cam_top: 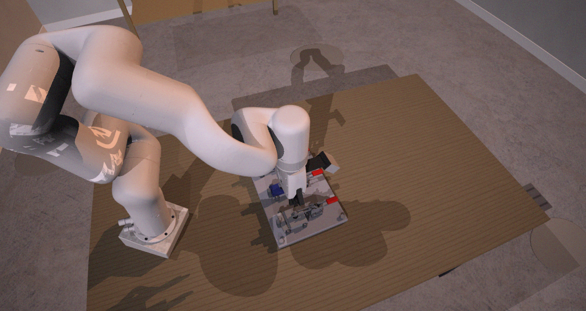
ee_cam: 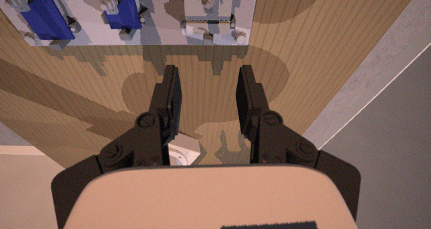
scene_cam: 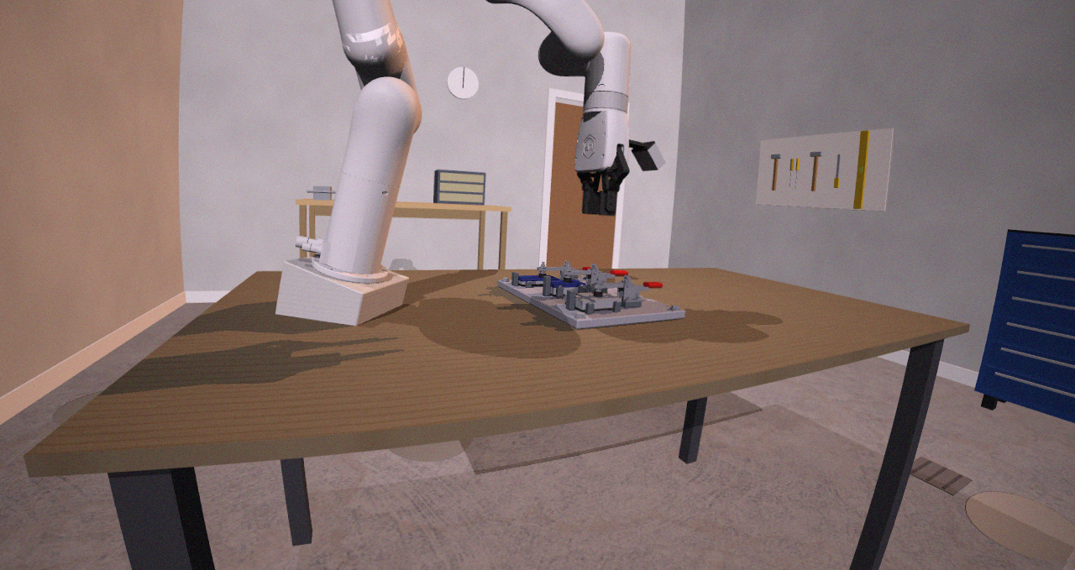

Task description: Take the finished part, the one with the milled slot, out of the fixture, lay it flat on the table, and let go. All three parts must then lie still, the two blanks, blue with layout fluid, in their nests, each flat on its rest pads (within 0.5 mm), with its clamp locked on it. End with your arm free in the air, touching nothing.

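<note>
My gripper point(cam_top: 295, 201) point(scene_cam: 600, 204) point(ee_cam: 209, 80) is partly open and empty, high above the fixture plate point(cam_top: 315, 230) point(scene_cam: 631, 316) point(ee_cam: 158, 38). The grey finished part point(scene_cam: 595, 303) point(ee_cam: 222, 29) sits in the end nest, at the right in the wrist view. Two blue blanks lie in the other nests: the middle blank point(cam_top: 276, 190) point(scene_cam: 565, 283) point(ee_cam: 126, 18) and the far blank point(scene_cam: 532, 279) point(ee_cam: 50, 23). Clamp tips show over all three parts; the nearest clamp's red handle point(cam_top: 332, 200) point(scene_cam: 652, 285) lies low. Whether the clamps are locked and the parts flat on their pads cannot be told.
The wooden table point(cam_top: 409, 153) point(scene_cam: 338, 394) extends around the plate. The robot's base point(cam_top: 143, 243) point(scene_cam: 338, 296) stands on it, left of the plate in the top and exterior views. Clamp posts, locating pins and red handles rise from the plate.
</note>
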Controlling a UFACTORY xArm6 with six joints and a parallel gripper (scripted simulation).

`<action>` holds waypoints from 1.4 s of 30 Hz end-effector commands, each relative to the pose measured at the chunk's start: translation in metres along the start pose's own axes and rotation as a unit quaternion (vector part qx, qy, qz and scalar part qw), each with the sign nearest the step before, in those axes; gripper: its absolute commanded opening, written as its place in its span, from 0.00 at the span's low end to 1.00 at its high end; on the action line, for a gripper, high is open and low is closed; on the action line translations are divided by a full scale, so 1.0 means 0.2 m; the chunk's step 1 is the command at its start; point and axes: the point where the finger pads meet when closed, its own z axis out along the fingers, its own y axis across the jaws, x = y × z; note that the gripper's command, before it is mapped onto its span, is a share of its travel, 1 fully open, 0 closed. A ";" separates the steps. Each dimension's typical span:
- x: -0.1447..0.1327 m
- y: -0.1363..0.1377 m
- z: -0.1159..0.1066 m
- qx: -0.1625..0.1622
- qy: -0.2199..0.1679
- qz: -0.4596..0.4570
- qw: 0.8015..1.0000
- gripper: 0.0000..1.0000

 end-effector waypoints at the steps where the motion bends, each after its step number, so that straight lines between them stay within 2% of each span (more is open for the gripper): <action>1: 0.01 0.00 0.04 -0.001 0.002 0.000 1.000 0.47; 10: 0.01 0.00 0.20 -0.001 0.002 0.000 1.000 0.47; 23: 0.05 0.00 0.21 -0.001 0.002 0.000 1.000 0.47; 32: 0.29 0.00 0.21 -0.001 0.002 0.000 1.000 0.47; 34: 0.29 0.00 0.21 -0.001 0.002 0.000 1.000 0.47; 42: 0.55 0.00 0.21 -0.001 0.002 0.000 1.000 0.47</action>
